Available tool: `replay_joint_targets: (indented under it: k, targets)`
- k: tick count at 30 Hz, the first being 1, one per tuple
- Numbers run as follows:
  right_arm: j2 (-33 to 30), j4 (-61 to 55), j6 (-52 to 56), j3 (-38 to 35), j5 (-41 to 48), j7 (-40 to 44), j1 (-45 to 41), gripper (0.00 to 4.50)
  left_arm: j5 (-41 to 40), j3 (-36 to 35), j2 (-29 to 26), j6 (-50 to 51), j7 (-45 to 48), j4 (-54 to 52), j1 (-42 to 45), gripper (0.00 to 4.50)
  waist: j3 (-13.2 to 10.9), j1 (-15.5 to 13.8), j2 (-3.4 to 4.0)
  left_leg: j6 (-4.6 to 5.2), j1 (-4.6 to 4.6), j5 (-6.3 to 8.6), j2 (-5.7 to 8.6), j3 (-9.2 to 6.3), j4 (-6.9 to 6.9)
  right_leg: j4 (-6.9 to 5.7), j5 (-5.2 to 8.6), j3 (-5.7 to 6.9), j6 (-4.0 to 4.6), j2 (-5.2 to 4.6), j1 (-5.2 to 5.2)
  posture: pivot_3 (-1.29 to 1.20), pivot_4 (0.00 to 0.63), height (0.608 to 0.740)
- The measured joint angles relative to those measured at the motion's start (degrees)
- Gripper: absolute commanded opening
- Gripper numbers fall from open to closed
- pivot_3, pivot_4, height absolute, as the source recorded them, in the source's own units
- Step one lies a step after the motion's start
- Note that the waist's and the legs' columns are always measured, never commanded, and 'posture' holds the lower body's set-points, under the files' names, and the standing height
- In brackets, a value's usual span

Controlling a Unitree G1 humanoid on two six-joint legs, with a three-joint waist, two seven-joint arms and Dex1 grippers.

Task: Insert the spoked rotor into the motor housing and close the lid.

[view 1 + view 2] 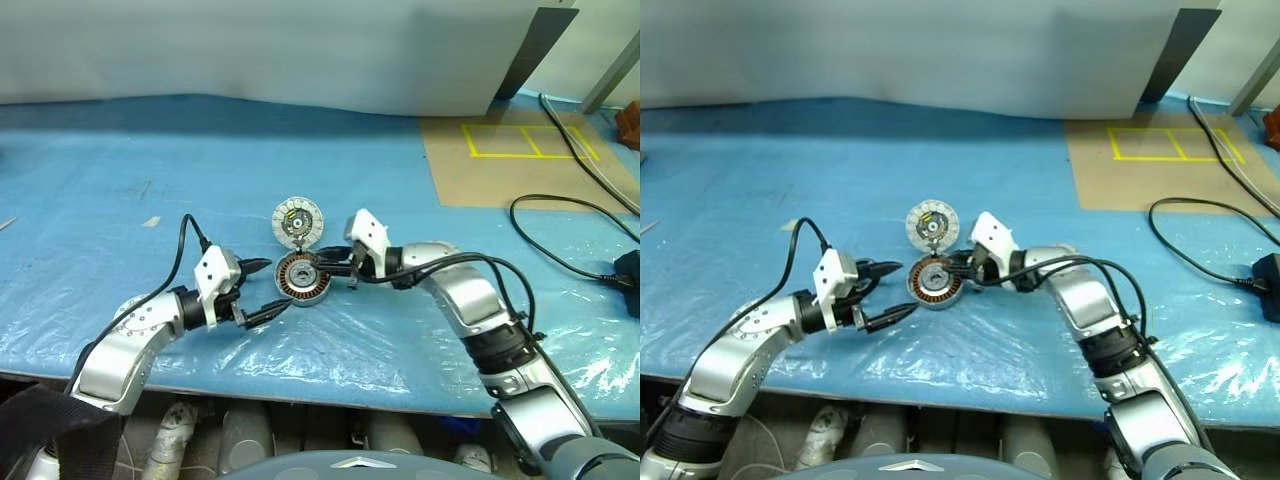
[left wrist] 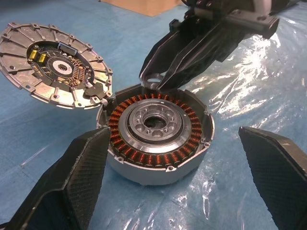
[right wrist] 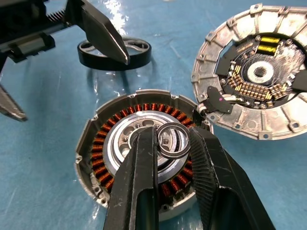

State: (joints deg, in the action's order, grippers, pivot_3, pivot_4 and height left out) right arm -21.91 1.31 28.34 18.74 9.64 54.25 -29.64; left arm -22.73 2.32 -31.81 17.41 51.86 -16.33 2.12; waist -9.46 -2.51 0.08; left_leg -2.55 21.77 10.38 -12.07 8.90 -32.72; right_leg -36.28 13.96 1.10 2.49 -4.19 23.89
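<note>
Copper housing: motor housing [image 3: 144, 148] sits under the right gripper [image 3: 173, 143].
Grip: pinching a small ring [image 3: 172, 140].
Left gripper [image 2: 172, 177]: wide, empty.
Risk: ring could tilt, slip, miss centre.

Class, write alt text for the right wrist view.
The right gripper holds a small ring over the centre of the copper-wound housing. The lid lies open beside it, and a black spoked ring behind.

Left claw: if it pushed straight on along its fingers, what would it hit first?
Likely the motor housing, straight ahead between the left claw's open fingers; the right claw, gripping a small ring, hangs just beyond.
</note>
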Motion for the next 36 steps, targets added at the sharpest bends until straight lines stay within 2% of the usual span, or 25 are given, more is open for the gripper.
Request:
replay_joint_targets:
  k: [13, 23, 36]
  targets:
    - [0.31, 4.23, -3.69, 3.16, -1.29, 5.54, -3.27, 0.57, 0.01, -0.03, -1.68, -3.53, 2.7, 0.22, -2.66, 4.5, 0.0, -0.01, 0.0, 0.0, 0.01, 0.0, -0.02, 0.0, 0.02, 0.04, -0.01, 0.02, 0.0, 0.0, -0.01, 0.0, 0.15, 0.74]
    - [1.15, 8.89, -8.57, 5.0, -4.45, 6.28, -4.96, 0.57, 0.91, 0.09, -1.11, -7.63, 3.24, 4.98, -2.66, 4.5, 0.0, -0.02, 0.0, 0.0, 0.01, 0.0, -0.01, 0.0, 0.01, 0.05, -0.01, 0.02, 0.0, 0.0, -0.02, 0.0, 0.15, 0.74]
    - [1.14, 9.31, -10.04, 5.0, -5.59, 7.33, -4.97, 0.57, 1.43, 0.41, -0.56, -8.14, 3.22, 5.22, -1.9, 4.5, 0.01, -0.01, -0.01, 0.0, -0.02, 0.0, -0.02, 0.0, 0.0, 0.03, -0.01, 0.02, 0.0, 0.0, -0.05, 0.0, 0.15, 0.74]
